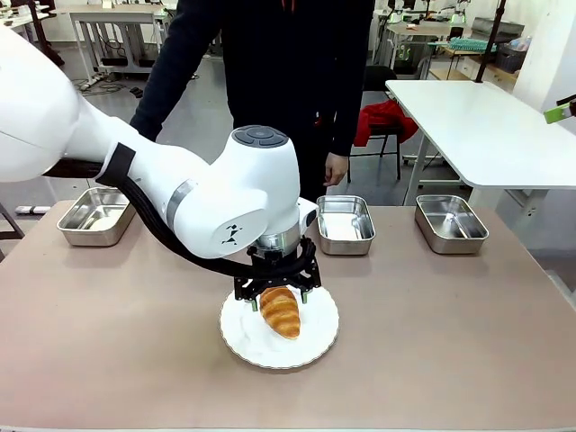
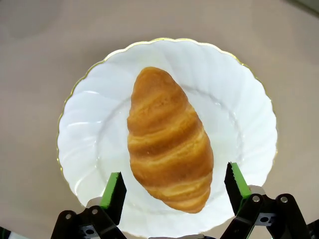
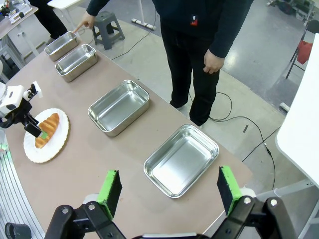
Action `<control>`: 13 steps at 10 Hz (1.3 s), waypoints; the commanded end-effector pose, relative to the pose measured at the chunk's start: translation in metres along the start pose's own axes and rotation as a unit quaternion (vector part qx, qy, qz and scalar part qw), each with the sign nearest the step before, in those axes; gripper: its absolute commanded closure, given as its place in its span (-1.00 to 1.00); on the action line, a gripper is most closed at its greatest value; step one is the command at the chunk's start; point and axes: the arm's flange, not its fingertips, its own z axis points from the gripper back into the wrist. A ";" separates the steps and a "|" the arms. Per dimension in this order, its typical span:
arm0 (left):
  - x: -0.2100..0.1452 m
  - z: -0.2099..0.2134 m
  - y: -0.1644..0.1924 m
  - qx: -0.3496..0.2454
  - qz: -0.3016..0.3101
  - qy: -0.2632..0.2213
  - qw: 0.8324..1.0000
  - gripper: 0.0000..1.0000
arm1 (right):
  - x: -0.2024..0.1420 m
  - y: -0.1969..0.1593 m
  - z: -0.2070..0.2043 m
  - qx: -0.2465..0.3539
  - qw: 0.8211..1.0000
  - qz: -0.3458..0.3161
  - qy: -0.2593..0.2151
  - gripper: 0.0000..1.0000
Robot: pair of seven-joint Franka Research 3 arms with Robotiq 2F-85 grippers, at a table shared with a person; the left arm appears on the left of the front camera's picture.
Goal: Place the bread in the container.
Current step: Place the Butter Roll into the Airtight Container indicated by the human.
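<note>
Your left gripper (image 2: 174, 185), jaws apart, straddles the bread (image 2: 167, 139) on a plate (image 2: 239, 99) by the tabletop's (image 2: 30, 59) near edge; gripping its tapered end could let it slip free.

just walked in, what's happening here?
The left gripper is open, its fingers either side of the croissant, which lies on a white plate. Nothing is gripped yet. The right gripper hangs open off to the right side. A person stands at the far side, one hand at the end pan.
</note>
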 end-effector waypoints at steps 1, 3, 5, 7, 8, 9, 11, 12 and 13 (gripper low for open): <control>0.009 -0.005 0.000 0.006 -0.024 0.000 1.000 -1.00 | 0.000 0.001 -0.001 0.001 1.000 0.002 -0.002 -1.00; 0.012 -0.012 0.000 0.004 -0.033 0.004 0.999 -1.00 | 0.000 0.001 -0.001 0.001 1.000 0.002 -0.002 -1.00; 0.016 -0.021 0.000 -0.002 -0.039 0.001 0.999 -1.00 | 0.000 0.001 -0.001 0.001 1.000 0.002 -0.002 -1.00; 0.017 -0.028 -0.004 0.004 -0.048 0.002 0.999 -1.00 | 0.000 0.001 -0.001 0.001 1.000 0.002 -0.002 -1.00; 0.017 -0.030 -0.005 0.005 -0.050 0.002 0.999 -1.00 | 0.000 0.001 -0.001 0.001 1.000 0.002 -0.002 -1.00; 0.017 -0.030 -0.005 0.007 -0.048 0.000 0.999 -1.00 | 0.000 0.001 -0.001 0.001 1.000 0.002 -0.002 -1.00; 0.016 -0.026 -0.005 0.007 -0.042 -0.002 0.999 -0.60 | 0.000 0.001 -0.001 0.001 1.000 0.002 -0.002 -1.00; 0.016 -0.026 -0.005 0.010 -0.042 -0.002 0.999 -0.21 | 0.000 0.001 -0.001 0.001 1.000 0.002 -0.002 -1.00; 0.018 -0.027 -0.005 0.016 -0.039 -0.016 0.999 -0.51 | 0.000 0.001 -0.001 0.001 1.000 0.002 -0.002 -1.00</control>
